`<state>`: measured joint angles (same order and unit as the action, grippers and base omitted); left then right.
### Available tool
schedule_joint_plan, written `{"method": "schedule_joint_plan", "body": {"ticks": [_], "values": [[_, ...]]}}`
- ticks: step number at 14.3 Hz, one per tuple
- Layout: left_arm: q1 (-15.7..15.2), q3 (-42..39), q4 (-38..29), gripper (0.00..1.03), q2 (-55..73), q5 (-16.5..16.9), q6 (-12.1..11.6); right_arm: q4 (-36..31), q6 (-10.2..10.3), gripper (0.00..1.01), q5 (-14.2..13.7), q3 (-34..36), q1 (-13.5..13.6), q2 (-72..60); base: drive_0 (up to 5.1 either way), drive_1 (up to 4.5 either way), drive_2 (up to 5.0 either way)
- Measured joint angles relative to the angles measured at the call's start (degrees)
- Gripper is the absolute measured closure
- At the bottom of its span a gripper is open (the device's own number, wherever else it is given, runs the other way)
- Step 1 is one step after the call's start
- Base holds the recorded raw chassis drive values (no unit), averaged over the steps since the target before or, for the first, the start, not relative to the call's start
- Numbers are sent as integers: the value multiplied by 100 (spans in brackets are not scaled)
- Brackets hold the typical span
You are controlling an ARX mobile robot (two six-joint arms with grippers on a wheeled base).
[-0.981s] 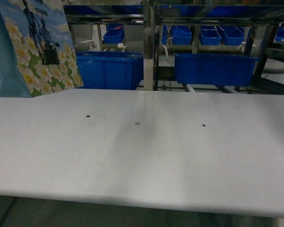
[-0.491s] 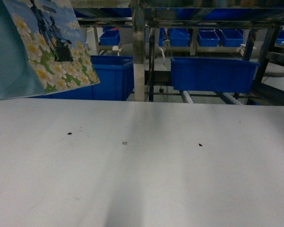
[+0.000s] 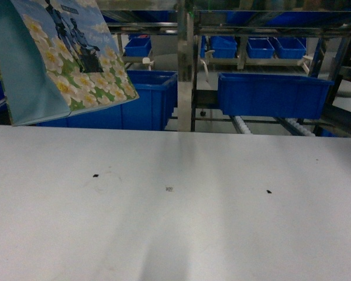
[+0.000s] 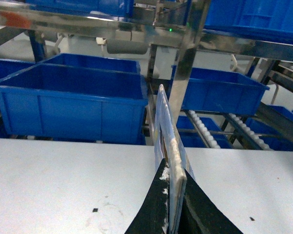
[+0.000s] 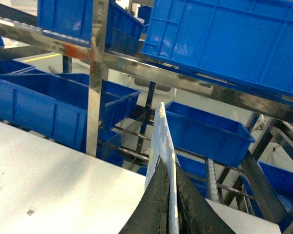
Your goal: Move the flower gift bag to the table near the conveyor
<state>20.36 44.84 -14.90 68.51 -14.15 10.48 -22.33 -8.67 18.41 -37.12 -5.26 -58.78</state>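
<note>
The left claw [image 4: 172, 214] is clamping a thin white-edged card panel [image 4: 167, 146]; the right claw [image 5: 169, 204] is likewise gripping a thin pale panel [image 5: 162, 141]. The flower-printed paper gift bag [image 3: 70, 55] is hanging tilted above the plain white counter [image 3: 175, 222].

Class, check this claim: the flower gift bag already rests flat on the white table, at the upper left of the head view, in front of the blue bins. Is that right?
Not quite. In the head view the flower gift bag hangs tilted above the table, not resting flat on it. The rest holds: it is at the upper left, in front of the blue bins.
</note>
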Motion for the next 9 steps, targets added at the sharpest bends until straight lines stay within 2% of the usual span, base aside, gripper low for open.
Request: {"method": "schedule_joint_plan", "body": {"ticks": [1, 4, 5, 9], "values": [[-87, -2, 15, 101, 0, -109, -13, 0, 2, 99, 63, 0, 37, 0, 0, 0, 0], [-61, -2, 17, 101, 0, -59, -20, -111, -17, 99, 42, 4, 39, -28, 0, 0, 0], [-63, -2, 13, 101, 0, -39, -15, -579, -87, 99, -81, 0, 46, -229, 0, 0, 0], [-48, -2, 22, 101, 0, -61, -22, -1558, 101, 99, -354, -46, 160, -1473, 0, 0, 0]]}}
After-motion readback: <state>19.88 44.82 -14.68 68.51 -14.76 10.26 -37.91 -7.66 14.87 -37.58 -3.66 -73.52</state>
